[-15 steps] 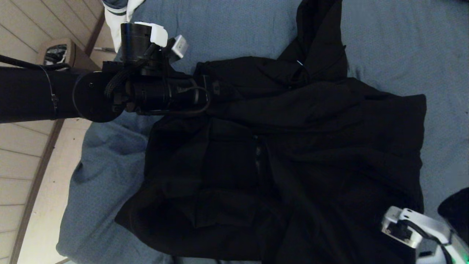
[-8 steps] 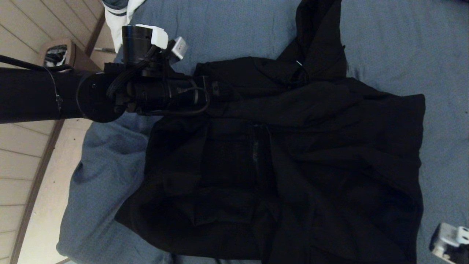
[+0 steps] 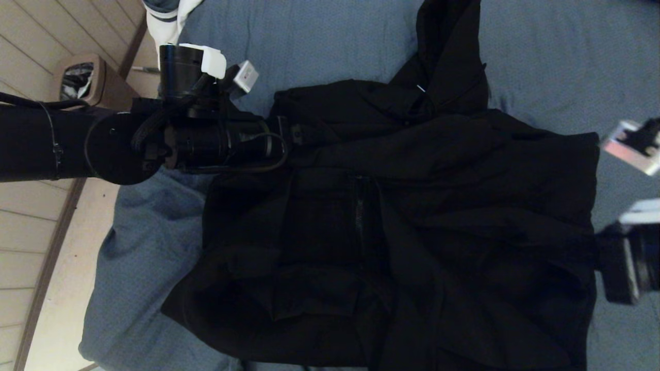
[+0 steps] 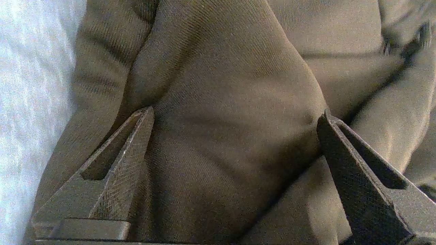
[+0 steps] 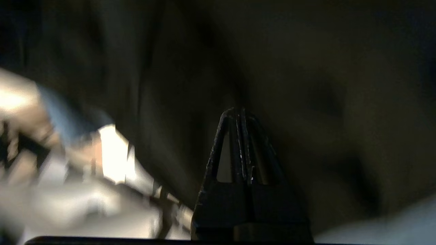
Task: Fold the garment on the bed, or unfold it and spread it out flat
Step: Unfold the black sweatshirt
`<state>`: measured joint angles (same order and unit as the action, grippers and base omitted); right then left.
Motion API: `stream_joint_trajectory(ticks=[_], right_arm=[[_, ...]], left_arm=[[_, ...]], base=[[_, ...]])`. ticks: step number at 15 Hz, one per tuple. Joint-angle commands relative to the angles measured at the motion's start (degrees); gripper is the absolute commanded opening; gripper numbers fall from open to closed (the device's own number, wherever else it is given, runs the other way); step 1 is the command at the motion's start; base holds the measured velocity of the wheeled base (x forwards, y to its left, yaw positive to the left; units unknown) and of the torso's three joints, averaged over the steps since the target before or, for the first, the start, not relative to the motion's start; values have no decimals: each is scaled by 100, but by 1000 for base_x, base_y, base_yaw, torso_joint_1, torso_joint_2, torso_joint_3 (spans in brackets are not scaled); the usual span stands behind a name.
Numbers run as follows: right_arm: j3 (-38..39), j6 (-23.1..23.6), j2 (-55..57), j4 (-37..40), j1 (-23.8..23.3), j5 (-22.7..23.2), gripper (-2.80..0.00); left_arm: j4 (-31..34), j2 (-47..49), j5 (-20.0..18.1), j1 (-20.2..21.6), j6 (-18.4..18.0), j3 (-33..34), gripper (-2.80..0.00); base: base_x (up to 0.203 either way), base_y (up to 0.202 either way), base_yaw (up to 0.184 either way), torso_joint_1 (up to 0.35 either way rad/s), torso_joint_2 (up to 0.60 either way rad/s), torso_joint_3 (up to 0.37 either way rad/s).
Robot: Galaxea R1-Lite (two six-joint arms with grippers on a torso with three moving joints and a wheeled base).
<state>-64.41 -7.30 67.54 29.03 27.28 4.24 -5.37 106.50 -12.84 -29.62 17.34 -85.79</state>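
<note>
The black garment (image 3: 412,206) lies rumpled on the blue-grey bed (image 3: 319,41), its zipper (image 3: 359,211) showing mid-front and one dark part (image 3: 448,46) stretching toward the far side. My left gripper (image 3: 291,131) reaches in from the left over the garment's far-left corner. In the left wrist view it (image 4: 237,111) stands open, straddling a raised fold of the garment (image 4: 221,85) with the fingers (image 4: 136,153) on either side. My right arm (image 3: 626,263) is at the garment's right edge. Its gripper (image 5: 238,110) is shut and empty over dark cloth.
The bed's left edge (image 3: 103,247) drops to a wooden floor (image 3: 31,232). A brown bin (image 3: 82,85) stands on that floor at far left. A bit of navy and white duvet (image 3: 165,20) lies at the bed's far-left corner.
The right arm has swung from the near-right corner of the garment up along its right edge. The left arm has drawn slightly leftward, its gripper still open over the same fold.
</note>
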Motion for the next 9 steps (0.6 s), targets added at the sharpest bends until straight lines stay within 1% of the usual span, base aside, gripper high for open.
stream_joint_trajectory(ticks=[1, 3, 5, 7, 9], right_arm=[[-723, -28, 1511, -352, -92, 12, -280], [-1293, -98, 2281, -559, 140, 14, -280], [-1759, -158, 2787, -651, 386, 11, -280], [-2083, -178, 3074, -815, 446, 0, -280], [-2418, -168, 3345, -925, 411, -9, -280]], left_arm=[[57, -207, -8, -32, 24, 171, 0], [63, -286, -8, -76, 33, 270, 0], [63, -394, -8, -135, 33, 414, 0], [63, -469, -17, -174, 52, 537, 0], [63, -603, -17, -259, 145, 727, 0]], base=[[0, 0, 0, 0, 0, 0], [0, 0, 0, 0, 0, 0], [0, 0, 0, 0, 0, 0], [0, 0, 0, 0, 0, 0], [0, 0, 0, 0, 0, 0]])
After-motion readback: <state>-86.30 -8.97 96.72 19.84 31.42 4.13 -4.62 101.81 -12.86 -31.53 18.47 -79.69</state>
